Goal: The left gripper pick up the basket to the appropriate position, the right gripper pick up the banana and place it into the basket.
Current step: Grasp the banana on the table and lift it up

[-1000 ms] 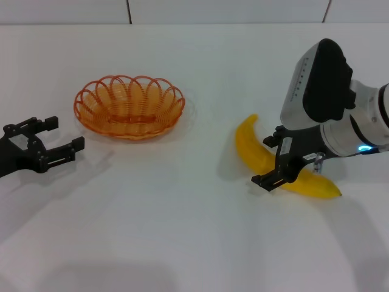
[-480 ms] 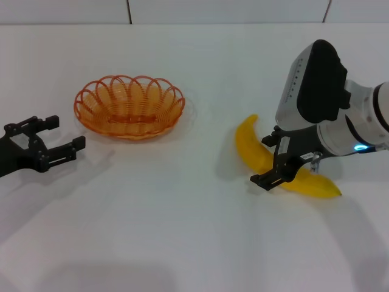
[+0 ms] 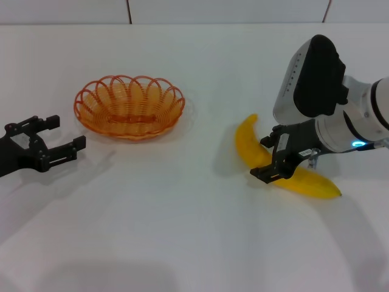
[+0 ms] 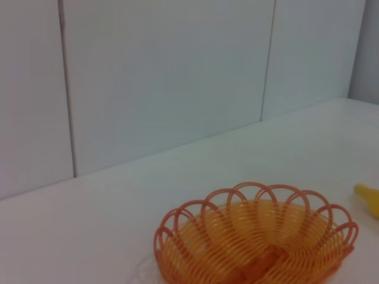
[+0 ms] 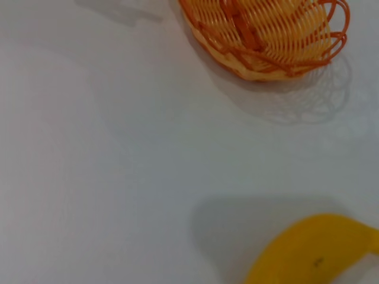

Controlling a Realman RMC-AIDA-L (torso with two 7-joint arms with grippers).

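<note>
The orange wire basket stands empty on the white table at the back left; it also shows in the left wrist view and the right wrist view. My left gripper is open and empty, low over the table just left of and nearer than the basket. The yellow banana lies flat on the table at the right and also shows in the right wrist view. My right gripper is down over the banana's middle, one finger on each side of it. Its jaws are still apart.
The white table stretches wide between the basket and the banana and in front of both. A tiled white wall rises behind the table's back edge.
My right gripper's fingers have drawn closer together around the banana, and its wrist has tilted slightly. The banana, the basket and the left gripper have not moved.
</note>
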